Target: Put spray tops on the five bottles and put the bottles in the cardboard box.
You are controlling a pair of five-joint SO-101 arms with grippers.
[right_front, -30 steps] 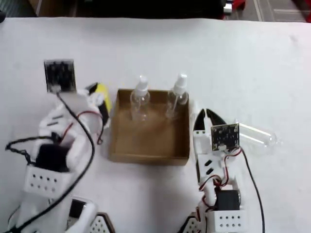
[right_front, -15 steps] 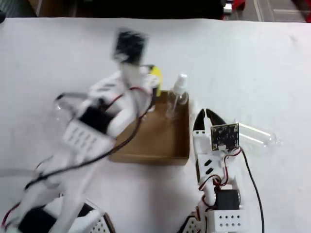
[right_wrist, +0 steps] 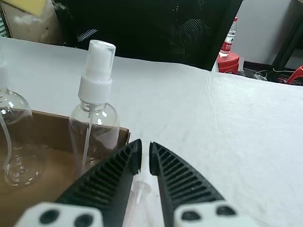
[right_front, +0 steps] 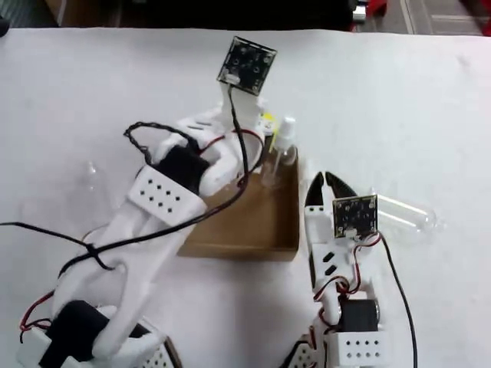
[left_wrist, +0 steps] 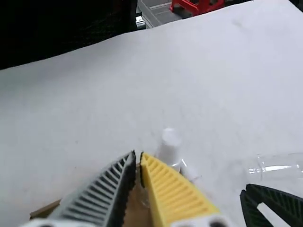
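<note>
Cardboard box (right_front: 253, 224) is parked mid-table, and roughly two of five are reckoned done. Left gripper (left_wrist: 138, 157) is held pinched on nothing over its 1 o'clock corner, and right gripper (right_wrist: 145, 145) is likewise clenched empty at 3 o'clock. Two capped bottles (right_wrist: 94, 127) are stood inside, and an uncapped bottle (right_front: 403, 209) is left lying further out at 3.

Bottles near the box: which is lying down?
The uncapped bottle on the table beside the right end effector; the capped bottles in the cardboard box stand upright.

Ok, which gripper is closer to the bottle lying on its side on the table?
Right. The right gripper sits just beside the bottle, between it and the box; the left gripper is over the box's far edge.
</note>
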